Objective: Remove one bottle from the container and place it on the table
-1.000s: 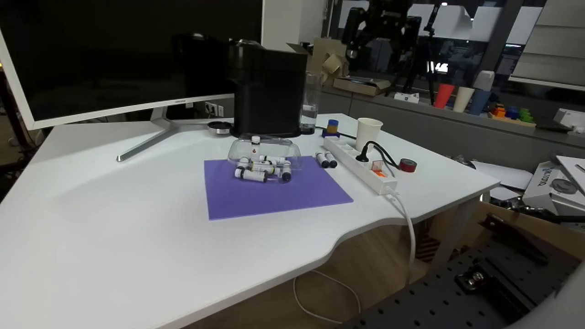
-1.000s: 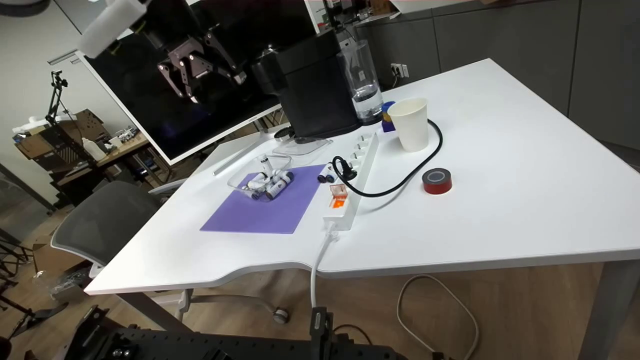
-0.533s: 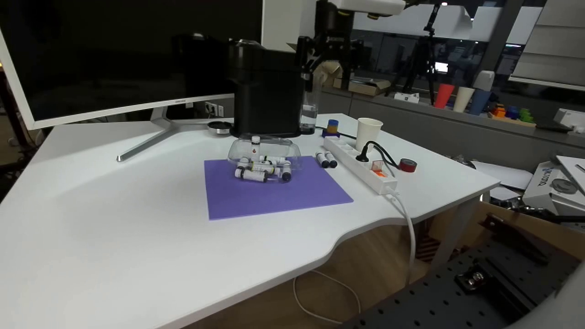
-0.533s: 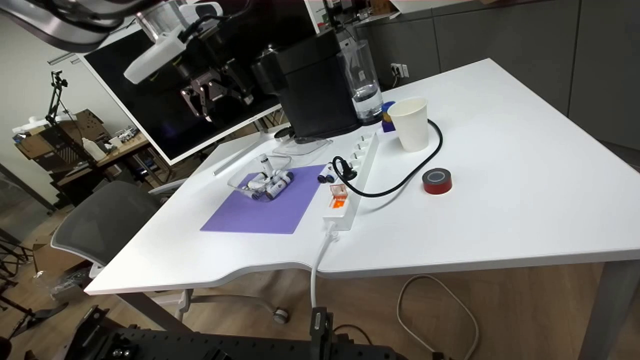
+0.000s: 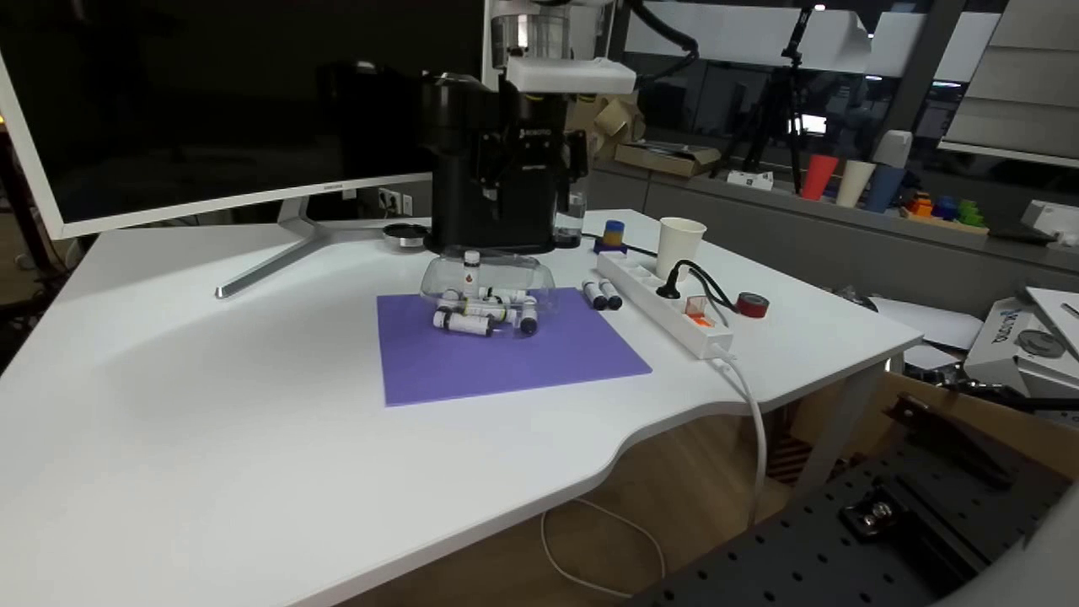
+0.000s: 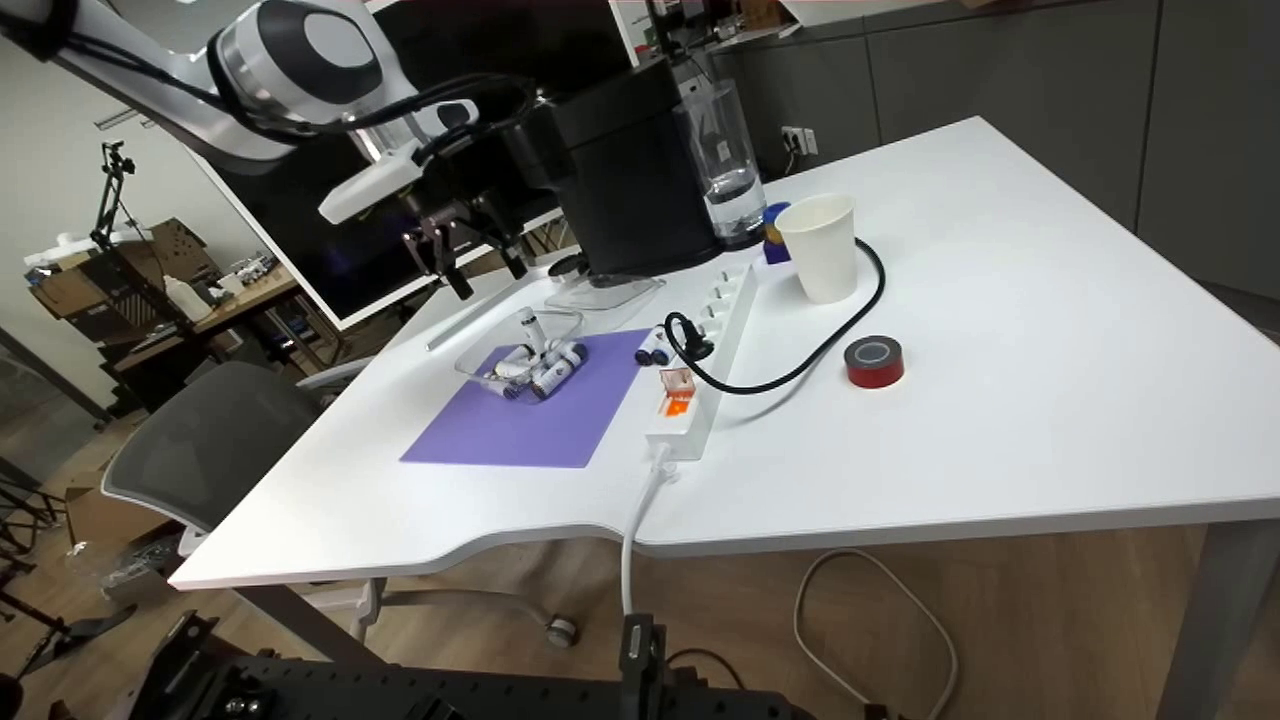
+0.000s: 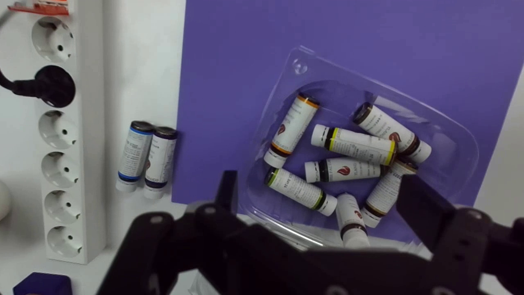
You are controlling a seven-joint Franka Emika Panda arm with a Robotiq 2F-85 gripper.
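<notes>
The container is a clear plastic tray (image 7: 301,65) on a purple mat, and it also shows in both exterior views (image 5: 432,274) (image 6: 468,362). Several white-labelled bottles lie in it, such as a yellow-banded bottle (image 7: 360,144). One bottle (image 7: 351,217) stands up among them, as both exterior views show (image 5: 470,273) (image 6: 533,328). My gripper (image 7: 319,182) is open and empty, with its fingers wide apart in the wrist view. In both exterior views the gripper (image 5: 528,192) (image 6: 490,275) hangs above and behind the container. The white table (image 5: 253,455) lies around the mat.
Two bottles (image 7: 148,155) lie side by side on the table between the mat (image 5: 506,371) and a white power strip (image 5: 666,308) with a black plug. A paper cup (image 6: 822,250), red tape roll (image 6: 874,362), black machine (image 6: 630,170) and glass cylinder (image 6: 730,170) stand nearby. A monitor is behind.
The arm has come down towards the container, moving left in one exterior view and right in the other. The fingers stay open. The bottles and container have not moved.
</notes>
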